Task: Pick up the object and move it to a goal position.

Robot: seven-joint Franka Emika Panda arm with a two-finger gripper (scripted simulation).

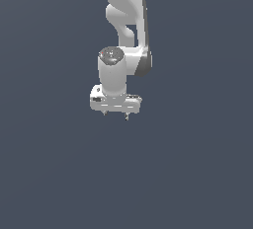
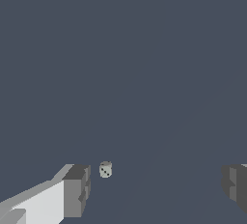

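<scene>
The object point(image 2: 105, 169) is a tiny pale grey lump with dark specks. It shows only in the wrist view, lying on the dark grey floor close to one of my fingers point(image 2: 77, 189) and apart from it. My gripper point(image 2: 157, 189) is open and empty, with the other finger point(image 2: 236, 185) far across the gap. In the exterior view the white gripper point(image 1: 115, 115) hangs from the arm, pointing down, with two short fingertips point(image 1: 126, 117) showing. I cannot make out the object in that view.
A plain dark grey surface point(image 1: 197, 173) fills both views. The white arm point(image 1: 126, 16) rises from the gripper to the exterior view's upper edge. No other objects show.
</scene>
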